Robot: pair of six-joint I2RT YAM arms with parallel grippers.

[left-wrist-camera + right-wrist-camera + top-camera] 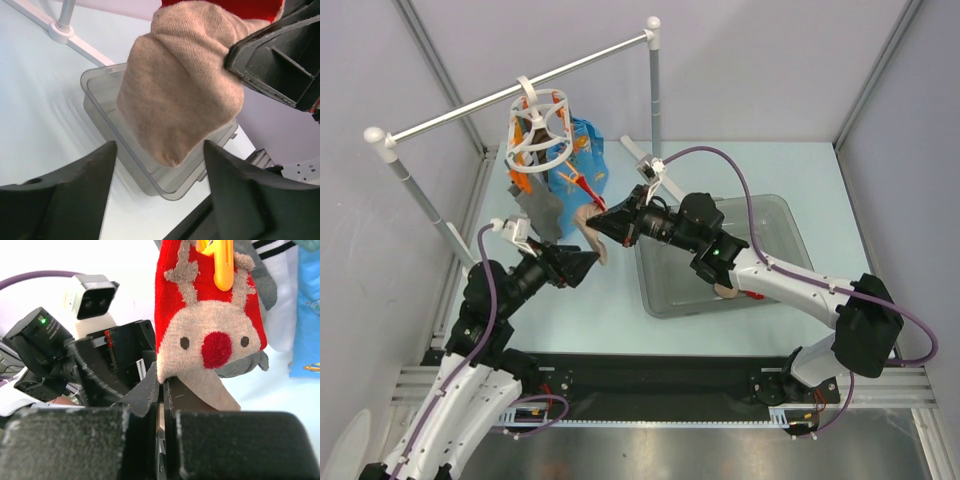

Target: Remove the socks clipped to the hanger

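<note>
Right gripper (162, 390) clamped on red-beige knit reindeer sock (210, 330); left gripper (159, 150) open around toe. Risk: orange plastic clip (220, 265) grips cuff, yank may unhook white ring hanger (534, 118).

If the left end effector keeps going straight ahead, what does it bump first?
Most likely the sock, hanging just ahead of the left end effector, between its open fingers; the bin sits farther back.

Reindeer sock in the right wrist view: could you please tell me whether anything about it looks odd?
The red reindeer sock is held at both ends: the orange clip grips its upper part while the right tool is shut on its beige lower edge. Nothing looks torn or spilled.
</note>
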